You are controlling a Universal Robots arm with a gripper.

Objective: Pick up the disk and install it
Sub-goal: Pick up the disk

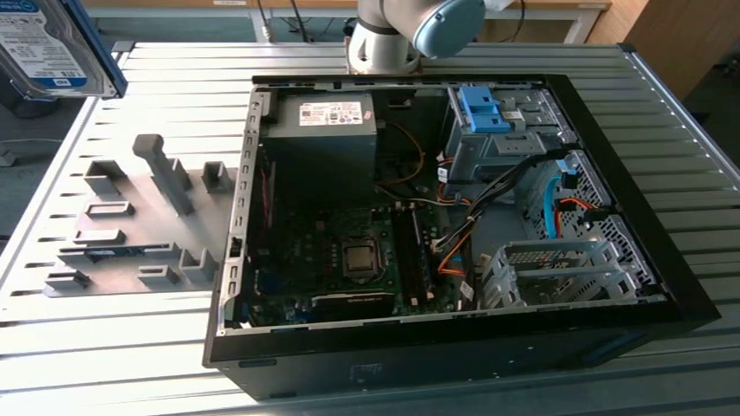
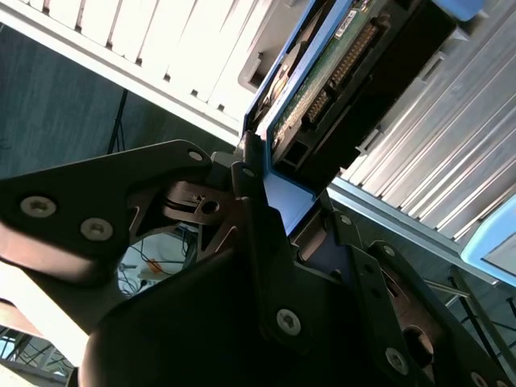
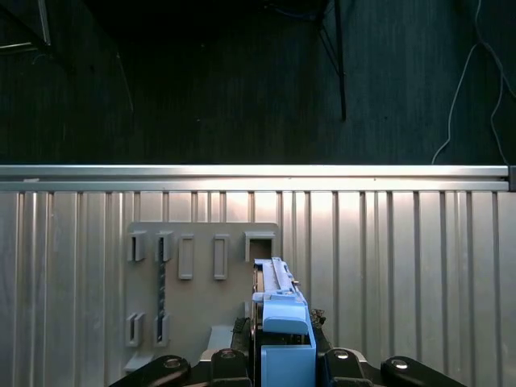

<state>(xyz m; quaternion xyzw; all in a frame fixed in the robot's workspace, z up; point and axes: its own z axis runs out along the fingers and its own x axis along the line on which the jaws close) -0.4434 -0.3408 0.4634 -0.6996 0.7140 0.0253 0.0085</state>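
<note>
Hand [image 2: 290, 208] pinching disk [image 2: 347, 64], long axis running straight out from fingers; held above fixture plate [image 3: 201, 274] on desk [image 3: 403, 266], open case [image 1: 463, 217] well apart toward exterior view's right.

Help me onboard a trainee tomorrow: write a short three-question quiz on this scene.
1. True or false: the disk rests in the grey slotted plate.
2. The gripper is: A) open; B) shut on the disk; C) shut on a screwdriver.
3. In the exterior view, on which side of the open computer case does the plate lie?
Key: 1 false, the gripper holds it aloft; 2 B; 3 the exterior view's left.
</note>
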